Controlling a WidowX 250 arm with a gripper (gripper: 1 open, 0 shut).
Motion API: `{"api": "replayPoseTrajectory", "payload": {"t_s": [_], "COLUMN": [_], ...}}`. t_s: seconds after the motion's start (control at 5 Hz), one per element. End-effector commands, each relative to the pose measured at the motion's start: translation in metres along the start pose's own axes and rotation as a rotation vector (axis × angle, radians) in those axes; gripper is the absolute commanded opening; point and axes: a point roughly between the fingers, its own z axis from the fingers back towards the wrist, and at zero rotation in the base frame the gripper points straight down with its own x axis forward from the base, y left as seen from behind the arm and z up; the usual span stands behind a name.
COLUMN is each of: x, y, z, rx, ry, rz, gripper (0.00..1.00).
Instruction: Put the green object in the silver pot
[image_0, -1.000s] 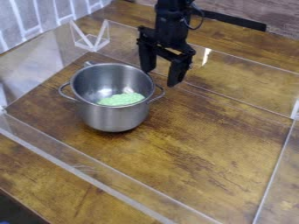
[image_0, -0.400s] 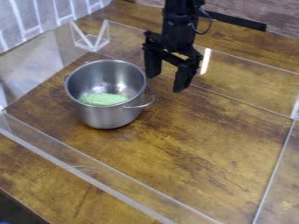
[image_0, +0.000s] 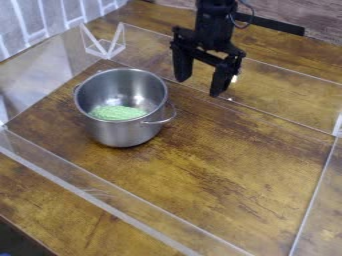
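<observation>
With the green piece (image_0: 120, 113) lying inside the silver pot (image_0: 122, 106), I am holding the tool (image_0: 203, 84) beside it, fingers apart, probably needing only retreat.

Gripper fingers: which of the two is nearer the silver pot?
The finger on the picture's left, beside the pot's rim; the other finger hangs farther right.

No text, label, brand, number or sign can be read anywhere, neither near the pincer (image_0: 203, 82) nor well apart from it. The surfaces beside and below the pincer show no legible lettering or digits at this size.
</observation>
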Motion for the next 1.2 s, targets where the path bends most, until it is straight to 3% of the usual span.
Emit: {"api": "replayPoseTrajectory", "payload": {"t_s": [0.0,0.4,0.8,1.0], "x": [0.005,-0.001,-0.007,-0.019], "y": [0.01,0.025,0.009,0.003], "z": [0.023,0.014,0.021,0.026], "rx": [0.013,0.025,0.023,0.021], "ry": [-0.051,-0.016,0.022,0.033], "rz": [0.07,0.024,0.103,0.062], "gripper": [1.0,1.0,1.0,1.0]}}
